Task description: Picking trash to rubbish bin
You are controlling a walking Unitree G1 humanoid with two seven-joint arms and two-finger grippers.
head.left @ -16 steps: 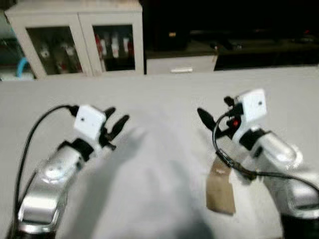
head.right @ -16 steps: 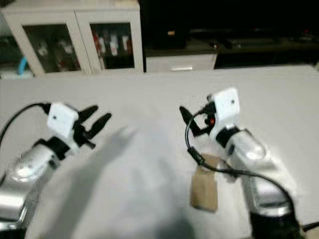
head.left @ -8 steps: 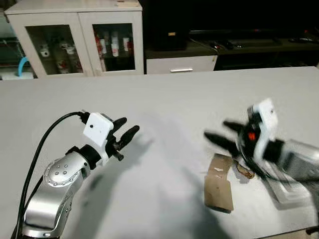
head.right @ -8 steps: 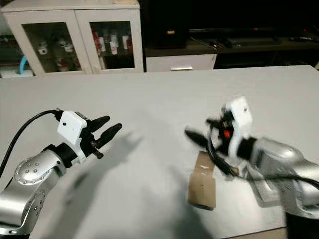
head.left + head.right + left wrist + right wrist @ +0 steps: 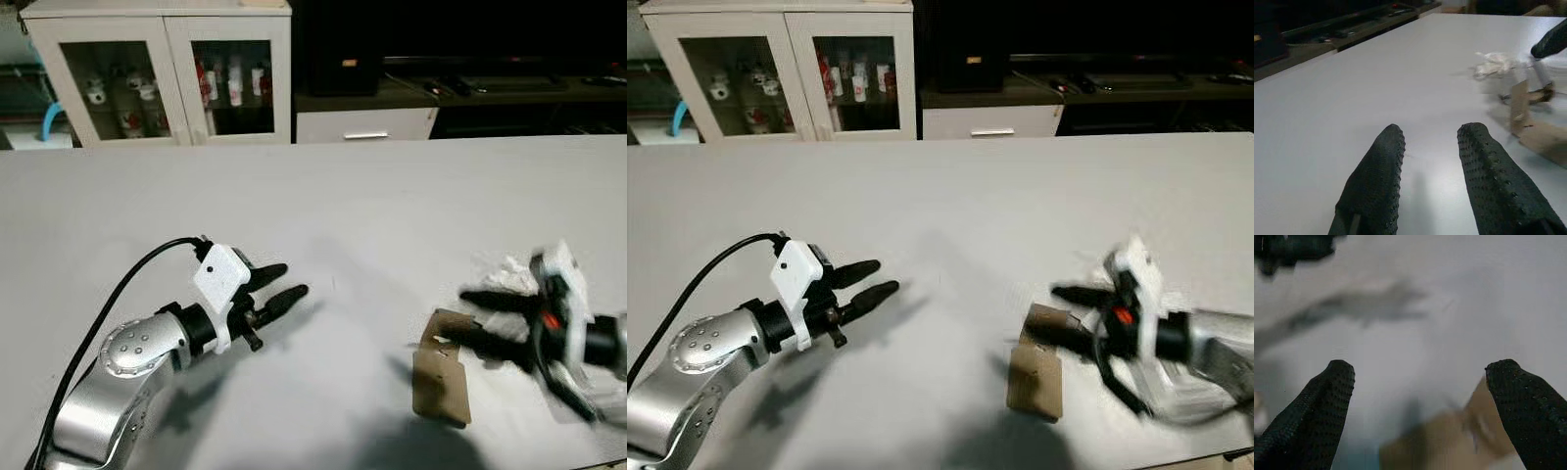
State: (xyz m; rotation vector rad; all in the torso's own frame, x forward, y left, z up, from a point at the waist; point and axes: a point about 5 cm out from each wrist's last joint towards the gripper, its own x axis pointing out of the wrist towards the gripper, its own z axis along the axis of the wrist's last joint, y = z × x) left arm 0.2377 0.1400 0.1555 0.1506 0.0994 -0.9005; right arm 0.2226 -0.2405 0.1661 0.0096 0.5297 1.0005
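Two end effectors parted: right end effector [image 5: 480, 318] wide over cardboard [image 5: 441, 384]; left end effector [image 5: 282, 284] narrow

Light: bright, even on the white tabletop [image 5: 392, 196]; dark background.
Shadows: soft, grey.
Blur: moving right gripper [image 5: 480, 315] smeared; right wrist view hazy.

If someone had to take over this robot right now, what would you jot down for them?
Left gripper: jaws open, empty, held above the white table, moving.
Right gripper: jaws wide open, empty, blurred in motion, at the brown cardboard piece.
Crumpled white tissue lies beside it, near the table's right edge.
Done: nothing picked up yet.
Left: grasp the cardboard, then the tissue, and carry them to a bin.
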